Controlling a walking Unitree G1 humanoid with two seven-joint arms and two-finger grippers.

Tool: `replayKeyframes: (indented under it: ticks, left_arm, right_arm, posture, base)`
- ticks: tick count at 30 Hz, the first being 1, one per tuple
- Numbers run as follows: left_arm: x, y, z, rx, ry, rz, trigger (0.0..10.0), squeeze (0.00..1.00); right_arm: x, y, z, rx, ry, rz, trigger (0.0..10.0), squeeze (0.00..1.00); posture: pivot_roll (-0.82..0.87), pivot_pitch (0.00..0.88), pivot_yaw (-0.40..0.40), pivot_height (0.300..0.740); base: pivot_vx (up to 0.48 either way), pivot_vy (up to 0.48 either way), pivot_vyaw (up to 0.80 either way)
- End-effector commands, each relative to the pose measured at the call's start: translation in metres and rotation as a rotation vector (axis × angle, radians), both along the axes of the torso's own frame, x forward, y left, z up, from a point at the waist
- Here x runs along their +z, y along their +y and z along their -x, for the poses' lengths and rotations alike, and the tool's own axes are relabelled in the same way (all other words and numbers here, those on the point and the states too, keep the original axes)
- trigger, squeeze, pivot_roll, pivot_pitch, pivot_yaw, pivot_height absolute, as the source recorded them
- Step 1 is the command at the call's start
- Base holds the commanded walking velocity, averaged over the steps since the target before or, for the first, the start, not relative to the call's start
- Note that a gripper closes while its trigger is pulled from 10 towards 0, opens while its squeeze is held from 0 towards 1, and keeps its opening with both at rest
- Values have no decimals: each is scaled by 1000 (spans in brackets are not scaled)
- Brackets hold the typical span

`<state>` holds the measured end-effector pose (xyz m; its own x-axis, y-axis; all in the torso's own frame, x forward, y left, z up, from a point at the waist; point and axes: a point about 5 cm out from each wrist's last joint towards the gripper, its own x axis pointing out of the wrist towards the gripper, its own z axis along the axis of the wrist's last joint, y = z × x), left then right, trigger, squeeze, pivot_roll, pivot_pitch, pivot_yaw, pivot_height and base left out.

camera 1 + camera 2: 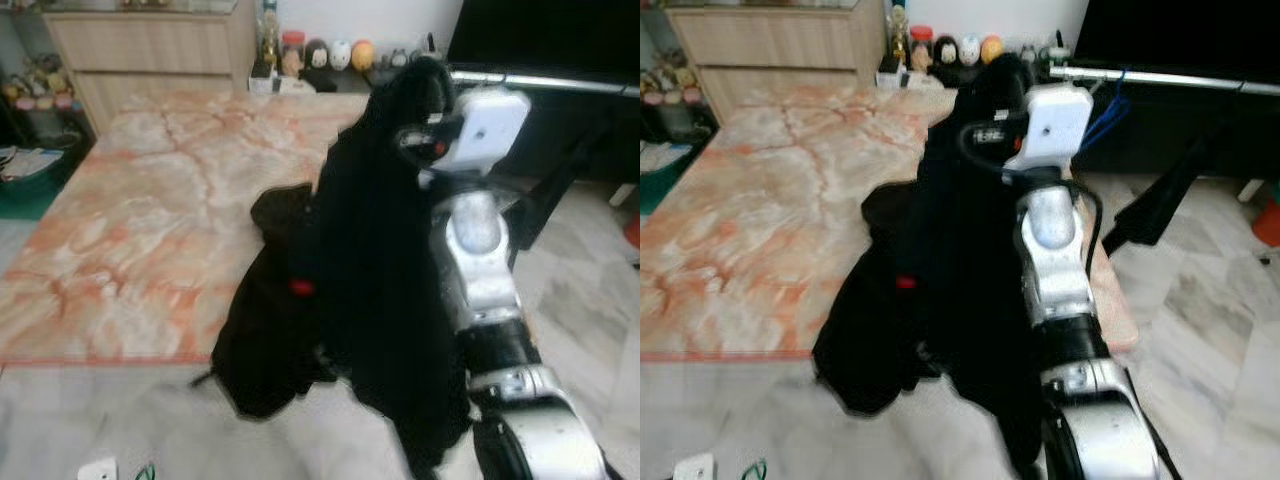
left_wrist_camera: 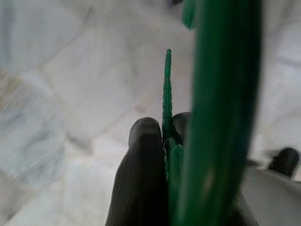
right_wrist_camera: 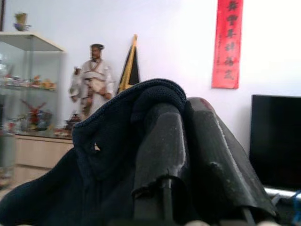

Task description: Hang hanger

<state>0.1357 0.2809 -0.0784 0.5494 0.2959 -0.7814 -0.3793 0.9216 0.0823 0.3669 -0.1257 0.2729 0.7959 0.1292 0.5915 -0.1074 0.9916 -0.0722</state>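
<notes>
Right gripper (image 3: 188, 141) raised, jaws together and clamped on a fold of the dark garment (image 1: 370, 260); the cloth drapes over the fingertips (image 3: 162, 141) and hangs below them in a long slack sheet, its lower folds hanging free past the marble table's near edge; a silver rail (image 1: 1160, 80) runs just beyond and beside the raised jaws. Left gripper (image 2: 160, 155), jaws pressed together on the green hanger (image 2: 221, 103); its thin ribbed bar (image 2: 167, 89) stands out between and past the fingers (image 2: 141, 169), above pale floor tiles. Handling, as judged: the hanger is light, stiff and smooth plastic, liable to pivot or slip in a narrow pinch; best held near the neck under the hook, leaving the hook free for the rail. The garment is soft and limp, heavier than the hanger, and will sag and swing from any single hold; a grip at collar or shoulder seems soundest.
</notes>
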Motion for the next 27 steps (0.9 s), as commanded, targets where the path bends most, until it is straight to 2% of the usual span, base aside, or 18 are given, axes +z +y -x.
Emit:
replayKeyframes:
  ticks: [1, 5, 9, 10, 11, 13, 17, 18, 23, 27]
  left_arm:
    - [-2, -4, 1, -2, -1, 13, 10000, 0]
    - [-2, -5, -1, -3, -7, 20, 10000, 0]
    - [-3, -7, 1, -11, 2, 26, 10000, 0]
    - [-4, -5, 7, -4, 17, 30, 10000, 0]
    - [-4, -5, 7, -4, 17, 30, 10000, 0]
    - [-6, -1, 15, 6, 37, 32, 10000, 0]
    - [-6, 3, 20, 12, 52, 29, 10000, 0]
    - [-6, 5, 22, 14, 57, 27, 10000, 0]
    - [-5, 10, 26, 11, 71, 19, 10000, 0]
    - [-5, 11, 27, 6, 76, 16, 10000, 0]
  right_arm:
    - [15, -5, 0, -10, -53, -22, 10000, 0]
    - [20, -4, -2, -2, -64, -27, 10000, 0]
    - [-1, 0, -3, 8, 9, 1, 10000, 0]
    - [-21, 2, -1, 23, 82, 2, 10000, 0]
    - [-21, 2, -1, 23, 82, 2, 10000, 0]
    - [-51, 5, 8, 58, 197, -34, 10000, 0]
    - [-76, 5, 25, 87, 291, -60, 10000, 0]
    - [-87, 4, 34, 84, 323, -56, 10000, 0]
    - [-103, -4, 66, 65, 397, -61, 10000, 0]
    - [-107, -8, 79, 55, 441, -55, 10000, 0]
  posture:
    - [153, 0, -42, 740]
    - [153, 0, -47, 740]
    - [155, 0, -50, 740]
    - [153, 0, -50, 740]
    - [153, 0, -50, 740]
    - [152, 0, -53, 740]
    - [150, 0, -55, 740]
    - [145, 0, -54, 740]
    - [127, 0, -51, 740]
    - [112, 0, -48, 740]
  base:
    - [480, 0, 0]
    - [474, 0, 0]
    - [0, 0, 0]
    - [0, 0, 0]
    - [0, 0, 0]
    - [0, 0, 0]
    - [0, 0, 0]
    - [0, 0, 0]
    - [0, 0, 0]
    - [0, 0, 0]
